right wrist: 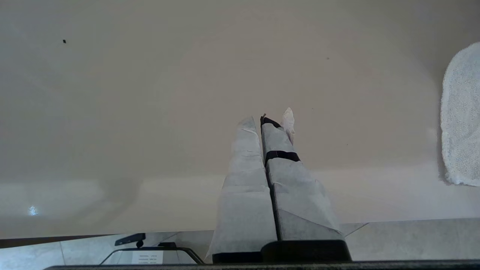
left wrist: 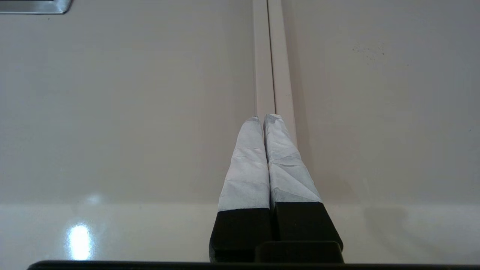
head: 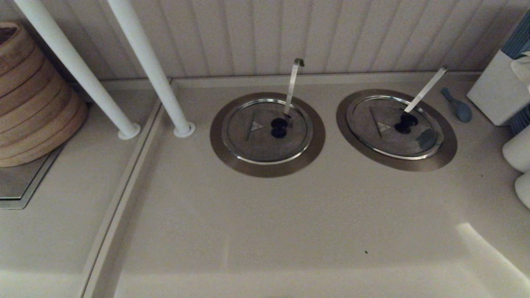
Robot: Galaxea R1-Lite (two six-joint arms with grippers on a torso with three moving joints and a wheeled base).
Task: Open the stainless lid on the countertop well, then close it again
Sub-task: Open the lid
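Observation:
The stainless lid [head: 393, 128] lies flat on the countertop well at the back right, inside its wide dull-steel collar [head: 445, 153]. Its black double knob [head: 405, 123] sits beside a triangle mark, and a thin straight ladle handle [head: 426, 89] slants out of it. Neither arm shows in the head view. In the left wrist view my left gripper [left wrist: 262, 118] is shut with nothing in it, over a seam in the bare counter. My right gripper [right wrist: 258, 122] is shut and empty above the counter's front edge.
A twin lid [head: 265, 131] with an upright hooked handle [head: 293, 85] lies to the left. Two white posts [head: 149, 66] and stacked bamboo steamers [head: 29, 95] stand at the back left. A blue spoon [head: 457, 105], a white box [head: 497, 91] and white cloth [right wrist: 461, 116] are on the right.

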